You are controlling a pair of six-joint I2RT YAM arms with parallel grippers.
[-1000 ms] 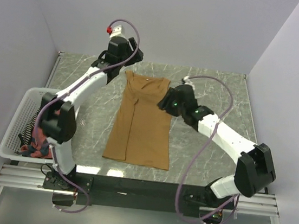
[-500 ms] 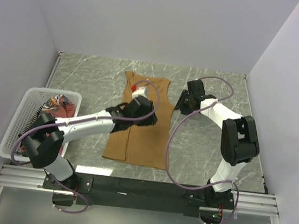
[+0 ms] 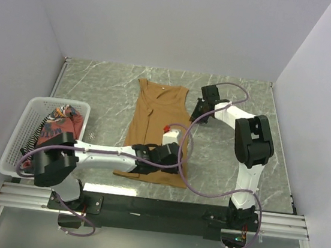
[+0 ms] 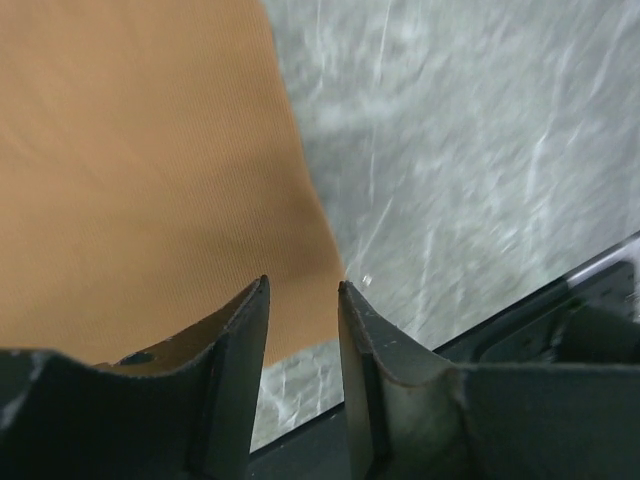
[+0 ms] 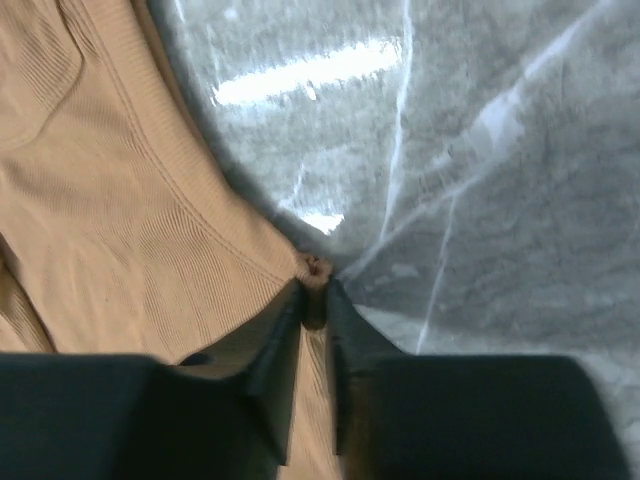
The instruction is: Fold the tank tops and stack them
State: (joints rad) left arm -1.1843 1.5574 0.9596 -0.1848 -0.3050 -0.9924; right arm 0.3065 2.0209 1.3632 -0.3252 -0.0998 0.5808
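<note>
A grey marbled counter (image 3: 97,85) sits boxed in by plain pale walls (image 3: 178,23), under soft, even light.

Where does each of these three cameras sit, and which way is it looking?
Top external: fixed above and behind the arm bases, looking down on the table, tan tank top, basket and both arms.
Left wrist: on the left arm, looking down past the open left gripper at the top's near corner.
Right wrist: on the right arm, looking down past the right gripper, pinched on the top's edge.
Shared: both wrist views show the tan top and marble table.
</note>
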